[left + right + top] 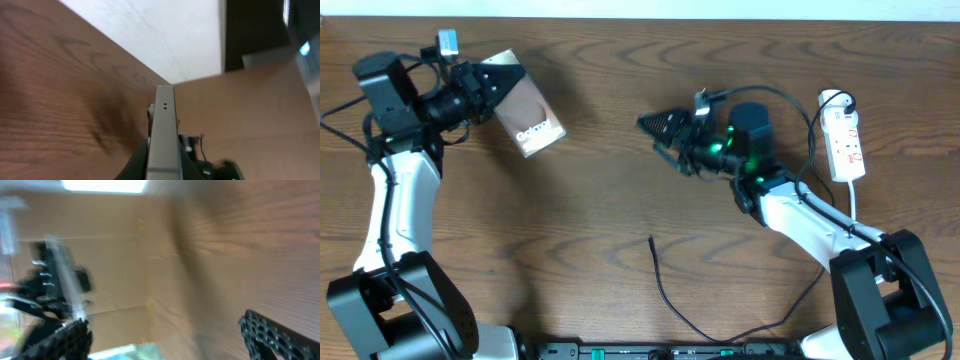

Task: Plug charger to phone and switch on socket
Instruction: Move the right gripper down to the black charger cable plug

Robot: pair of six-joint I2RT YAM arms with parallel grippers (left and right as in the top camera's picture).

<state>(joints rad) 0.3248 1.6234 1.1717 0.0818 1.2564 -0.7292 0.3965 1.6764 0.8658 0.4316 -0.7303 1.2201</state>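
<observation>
Black charger (660, 285) on tabletop (590, 200), likely limp and light: best pinched just behind its stiff tip. Rigid, probably slick phone (530, 118) clamped in left pincer (492, 88); right pincer (656, 137) wide, empty.

The left arm (398, 200) and the right arm (805, 222) are each showing a white shell along the long link, with bulky black housings at the joints. Thin black cables (810, 120) are looping along both. Green lights (720, 148) are glowing on the right wrist. The right gripper (652, 138) is showing black fingers (280, 337) with a dimpled, grid-like texture.
</observation>
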